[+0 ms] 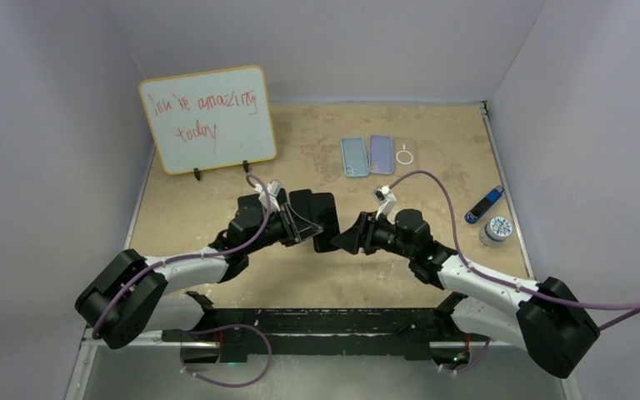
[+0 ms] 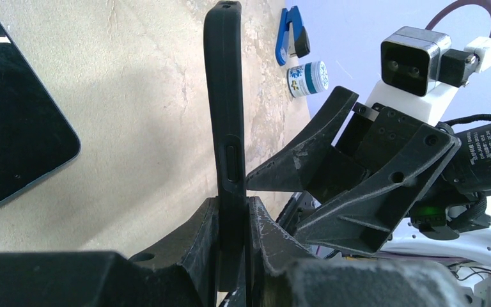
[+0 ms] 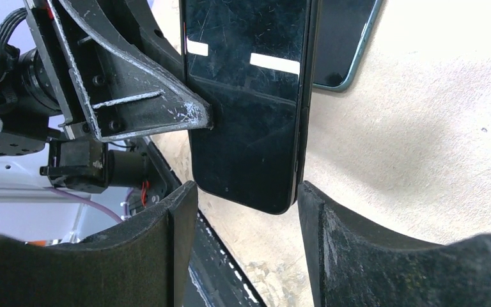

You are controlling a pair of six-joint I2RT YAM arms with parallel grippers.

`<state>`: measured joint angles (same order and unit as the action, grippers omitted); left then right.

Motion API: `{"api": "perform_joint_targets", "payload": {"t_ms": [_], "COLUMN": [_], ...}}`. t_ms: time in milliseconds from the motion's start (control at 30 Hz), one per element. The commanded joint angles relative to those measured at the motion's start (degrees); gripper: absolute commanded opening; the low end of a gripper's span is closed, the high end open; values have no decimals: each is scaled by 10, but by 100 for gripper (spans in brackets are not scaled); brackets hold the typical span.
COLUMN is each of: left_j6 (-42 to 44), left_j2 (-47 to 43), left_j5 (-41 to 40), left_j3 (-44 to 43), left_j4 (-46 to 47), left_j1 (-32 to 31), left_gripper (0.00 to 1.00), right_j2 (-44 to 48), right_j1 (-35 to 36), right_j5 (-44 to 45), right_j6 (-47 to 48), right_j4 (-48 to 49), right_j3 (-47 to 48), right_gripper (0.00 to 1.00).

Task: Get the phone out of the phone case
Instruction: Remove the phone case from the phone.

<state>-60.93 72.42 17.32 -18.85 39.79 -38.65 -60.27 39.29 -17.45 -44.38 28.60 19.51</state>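
From above, both arms meet over the speckled beige worktop (image 1: 217, 200), a dark phone (image 1: 327, 223) held between them. In the left wrist view, the left gripper (image 2: 233, 224) is clamped tight on the matte black phone case (image 2: 225, 115), held edge-on. In the right wrist view, the right gripper (image 3: 246, 204) stands half spread, its scuffed fingers (image 3: 332, 236) flanking the glossy slab's rounded corner.

A black phone case (image 2: 225, 128) with a glossy black phone (image 3: 249, 96) sits between black hands, over a mottled beige table (image 1: 433, 133) carrying light-blue (image 1: 353, 157) and lilac (image 1: 381, 153) cases and a yellow-framed whiteboard (image 1: 208, 118) with red writing.
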Motion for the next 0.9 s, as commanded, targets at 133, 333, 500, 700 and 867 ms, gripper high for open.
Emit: {"api": "perform_joint_targets", "payload": {"t_ms": [133, 333, 500, 700, 867], "left_j6": [-23, -43, -61, -108, -154], "left_j2": [-18, -13, 1, 44, 81], "left_j5": [6, 14, 29, 46, 56], "left_j3": [3, 14, 22, 43, 61], "left_j4": [101, 143, 196, 327, 447], "left_j1": [1, 1, 1, 2, 0], "left_gripper": [0, 0, 0, 0, 0], "right_j2": [-10, -20, -33, -54, -74], "right_j1": [-4, -4, -4, -9, -14], "right_j5": [-19, -43, -78, -115, -126], "right_j6": [-25, -40, -62, -98, -118], "right_j4": [46, 93, 158, 253, 322], "right_j3": [-10, -18, -28, -34, -40], "right_gripper": [57, 53, 51, 51, 51]}}
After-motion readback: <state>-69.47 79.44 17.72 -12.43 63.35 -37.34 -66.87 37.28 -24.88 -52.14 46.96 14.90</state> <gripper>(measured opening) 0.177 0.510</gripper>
